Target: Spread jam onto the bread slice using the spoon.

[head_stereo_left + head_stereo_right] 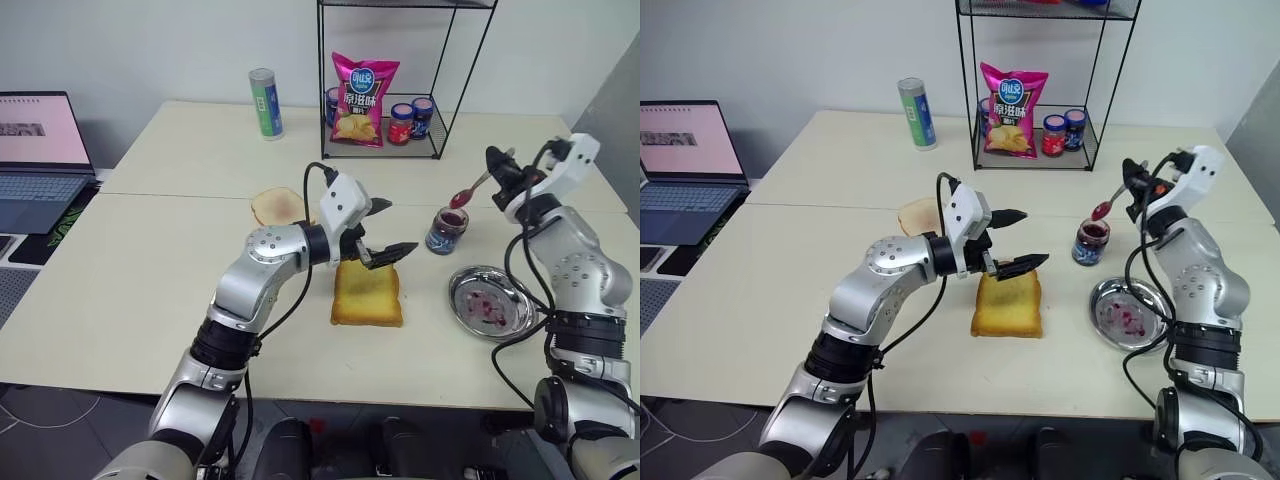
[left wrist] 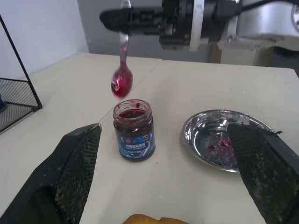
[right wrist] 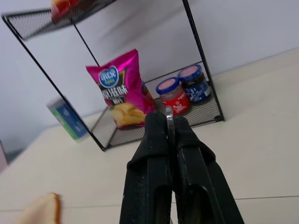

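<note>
**Spoon held above the open jar, left hand spread over the bread**

Spoon [image 1: 472, 190] first: the small slim silver metal one, its bowl coated with glossy dark red jam [image 2: 122, 83], is pinched by the handle between the closed black fingers of the right hand [image 1: 497, 165]. That arm is raised at the right side of the table [image 1: 150, 290], forearm upright, the hand pointing roughly level toward the wire rack. The spoon slopes down from the hand so that its bowl hangs just above the open glass jar of dark jam with a blue label [image 1: 446, 230], not touching it.

The left arm reaches across from the left, elbow bent, its hand [image 1: 384, 230] held level and pointing to the right. Its two black fingers are spread wide with nothing between them, hovering well above the far edge of the thick, square golden-yellow bread slice [image 1: 367, 293], which lies flat on the pale table in front of the robot. The lower finger does not touch the bread.

A round steel dish [image 1: 490, 299] smeared with red-purple jam sits on the table to the right of the bread, near the jar. A thinner light-brown toast slice [image 1: 280, 206] lies farther back, behind the left forearm.
</note>
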Tool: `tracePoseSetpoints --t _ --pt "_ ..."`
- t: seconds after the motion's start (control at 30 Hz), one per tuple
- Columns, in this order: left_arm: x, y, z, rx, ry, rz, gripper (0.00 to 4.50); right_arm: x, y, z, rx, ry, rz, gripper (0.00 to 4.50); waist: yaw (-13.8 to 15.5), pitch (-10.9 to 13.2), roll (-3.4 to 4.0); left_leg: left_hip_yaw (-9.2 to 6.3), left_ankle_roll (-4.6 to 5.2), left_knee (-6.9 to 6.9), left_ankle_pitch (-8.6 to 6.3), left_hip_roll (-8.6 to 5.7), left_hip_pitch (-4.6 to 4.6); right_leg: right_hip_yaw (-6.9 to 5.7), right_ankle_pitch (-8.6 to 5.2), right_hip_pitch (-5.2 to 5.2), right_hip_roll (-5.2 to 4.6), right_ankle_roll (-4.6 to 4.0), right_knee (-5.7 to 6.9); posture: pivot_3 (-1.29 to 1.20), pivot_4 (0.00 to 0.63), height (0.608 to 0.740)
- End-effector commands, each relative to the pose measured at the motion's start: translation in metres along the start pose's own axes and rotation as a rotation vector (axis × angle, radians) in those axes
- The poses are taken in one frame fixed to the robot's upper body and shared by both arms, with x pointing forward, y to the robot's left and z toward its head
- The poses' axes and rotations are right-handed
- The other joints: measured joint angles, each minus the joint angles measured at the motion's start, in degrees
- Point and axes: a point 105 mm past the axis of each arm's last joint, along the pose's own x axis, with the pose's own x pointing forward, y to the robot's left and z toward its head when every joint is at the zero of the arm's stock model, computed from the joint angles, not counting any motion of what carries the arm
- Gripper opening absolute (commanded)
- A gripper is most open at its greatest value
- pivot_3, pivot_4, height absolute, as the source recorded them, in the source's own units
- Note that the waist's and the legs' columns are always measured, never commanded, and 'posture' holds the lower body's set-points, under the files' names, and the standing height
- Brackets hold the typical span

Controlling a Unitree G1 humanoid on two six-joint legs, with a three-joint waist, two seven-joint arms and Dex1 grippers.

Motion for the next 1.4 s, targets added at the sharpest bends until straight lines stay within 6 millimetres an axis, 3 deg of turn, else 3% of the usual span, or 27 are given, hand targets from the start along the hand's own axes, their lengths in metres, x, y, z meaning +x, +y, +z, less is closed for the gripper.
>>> tracePoseSetpoints --t 0.03,0.43,0.97,1.4 --pt "-0.003 -0.003 0.016 0.035 -0.049 0.004 4.5 -0.002 0.006 0.008 -0.11 -0.044 0.038 0.03 -0.03 0.0 0.0 -0.01 0.0 0.01 0.0 0.0 0.0 -0.01 0.0 0.0 0.0 0.0 0.02 0.0 0.15 0.74" --pt "-0.006 -0.004 0.018 0.038 -0.043 0.01 4.5 -0.002 0.014 -0.021 -0.231 0.018 0.077 0.03 -0.11 0.0 0.0 0.01 -0.03 0.08 0.02 0.02 0.13 0.0 -0.13 0.02 0.0 0.22 0.27 0.0 0.15 0.74" --pt "-0.005 -0.004 0.017 0.043 -0.039 0.0 4.5 -0.005 0.001 -0.02 0.059 -0.001 -0.016 0.03 -0.11 0.0 0.0 0.03 -0.05 0.08 0.03 0.03 0.15 0.02 0.01 0.03 -0.01 -0.01 0.29 0.0 0.15 0.74" --pt "-0.006 0.0 0.016 0.049 -0.037 0.01 4.5 -0.005 -0.009 -0.003 0.373 -0.081 -0.081 0.03 -0.12 -0.01 0.01 0.05 -0.04 0.07 0.03 0.03 0.16 0.04 0.01 0.03 0.0 -0.02 0.3 0.0 0.15 0.74"
